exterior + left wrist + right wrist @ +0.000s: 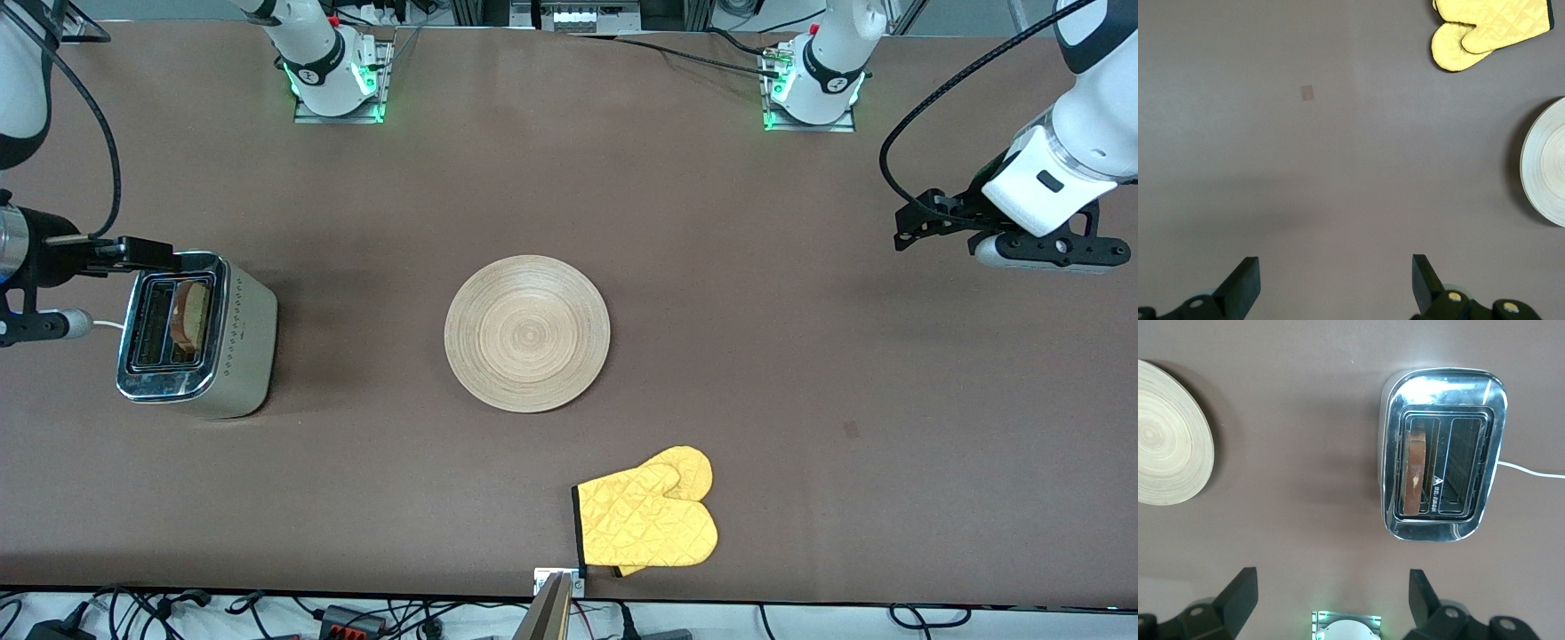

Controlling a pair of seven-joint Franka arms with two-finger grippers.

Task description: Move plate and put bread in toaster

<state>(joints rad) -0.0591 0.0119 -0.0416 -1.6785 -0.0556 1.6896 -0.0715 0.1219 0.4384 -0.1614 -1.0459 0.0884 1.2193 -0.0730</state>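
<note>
The toaster (238, 348) stands at the right arm's end of the table. The bread (190, 316) stands upright in the slot on the plate's side; the other slot is empty. Both show in the right wrist view, toaster (1441, 383) and bread (1415, 470). The plate (527, 333) lies bare at the table's middle and shows in both wrist views (1165, 447) (1548, 167). My right gripper (147, 253) is open and empty, up in the air by the toaster's edge (1331, 597). My left gripper (911, 227) is open and empty over bare table at the left arm's end (1333, 280).
A yellow oven mitt (649, 520) lies near the table's front edge, nearer the front camera than the plate; it also shows in the left wrist view (1485, 27). The toaster's white cord (107, 324) runs off toward the table's end. The arms' bases (338, 80) stand along the back edge.
</note>
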